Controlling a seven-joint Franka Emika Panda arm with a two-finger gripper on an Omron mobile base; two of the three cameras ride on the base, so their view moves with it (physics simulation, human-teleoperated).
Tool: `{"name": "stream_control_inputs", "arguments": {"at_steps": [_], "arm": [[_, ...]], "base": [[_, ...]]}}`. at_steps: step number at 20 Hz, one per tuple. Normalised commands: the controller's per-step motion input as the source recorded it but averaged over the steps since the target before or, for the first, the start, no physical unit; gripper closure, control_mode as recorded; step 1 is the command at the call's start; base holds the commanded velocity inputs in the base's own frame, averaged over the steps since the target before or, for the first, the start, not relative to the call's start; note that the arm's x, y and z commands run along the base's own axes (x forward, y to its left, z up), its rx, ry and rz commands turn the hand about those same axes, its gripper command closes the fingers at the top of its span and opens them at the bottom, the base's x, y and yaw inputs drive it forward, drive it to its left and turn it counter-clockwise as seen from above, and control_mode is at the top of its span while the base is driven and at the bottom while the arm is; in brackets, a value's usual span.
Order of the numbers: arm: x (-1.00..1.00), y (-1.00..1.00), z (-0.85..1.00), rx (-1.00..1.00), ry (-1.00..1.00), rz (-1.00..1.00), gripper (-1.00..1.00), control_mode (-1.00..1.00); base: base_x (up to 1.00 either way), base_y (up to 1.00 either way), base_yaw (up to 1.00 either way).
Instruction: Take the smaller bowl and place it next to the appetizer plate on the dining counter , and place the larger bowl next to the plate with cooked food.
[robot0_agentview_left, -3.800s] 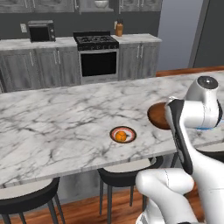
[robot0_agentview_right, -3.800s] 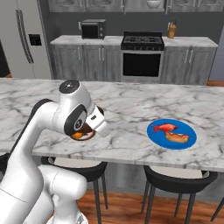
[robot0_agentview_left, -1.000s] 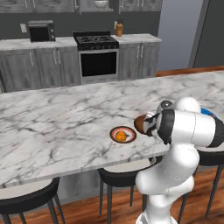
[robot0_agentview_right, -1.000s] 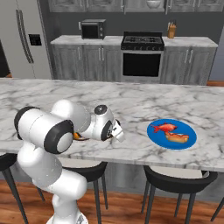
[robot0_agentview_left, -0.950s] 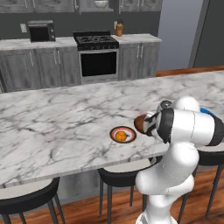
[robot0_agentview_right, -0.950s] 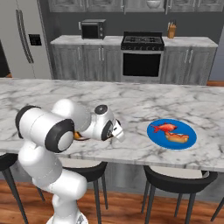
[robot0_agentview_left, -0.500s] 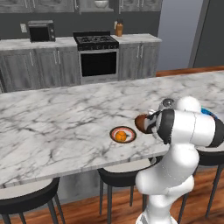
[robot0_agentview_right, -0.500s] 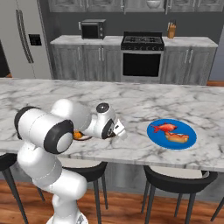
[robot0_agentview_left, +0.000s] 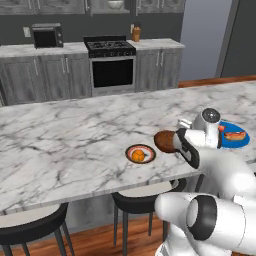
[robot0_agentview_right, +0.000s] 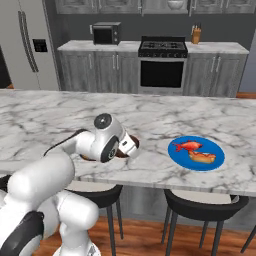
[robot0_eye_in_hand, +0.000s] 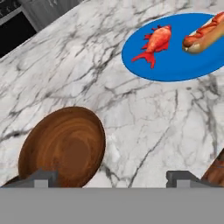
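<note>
Now the jaws are standing spread wide and gripping nothing, with the smaller bowl sitting on the marble tabletop just beside the appetizer plate, which is carrying one orange piece. That half looks done. The blue plate is holding a red fish and a bun, and the larger bowl's trip is still waiting.

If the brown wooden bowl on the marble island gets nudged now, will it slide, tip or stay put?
The wooden bowl looks glossy and sits on smooth marble counter, so it would probably slide. Its rounded underside may let it rock. It looks rigid, so it should hardly deform.
</note>
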Motion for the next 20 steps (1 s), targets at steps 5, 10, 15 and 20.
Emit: {"name": "stream_control_inputs", "arguments": {"at_steps": [5,10,15,20], "arm": [[-1.0,0.0,1.0,0.0,-0.07,0.14,-1.0,-1.0],[-0.7,0.33,1.0,0.0,0.04,0.2,-1.0,-1.0],[-0.12,0.84,1.0,-0.13,0.17,0.17,-1.0,-1.0],[-0.42,0.51,1.0,-0.13,0.15,0.17,-1.0,-1.0]], "base": [[0.0,0.0,0.0],[0.0,0.0,0.0],[0.0,0.0,0.0],[0.0,0.0,0.0]]}}
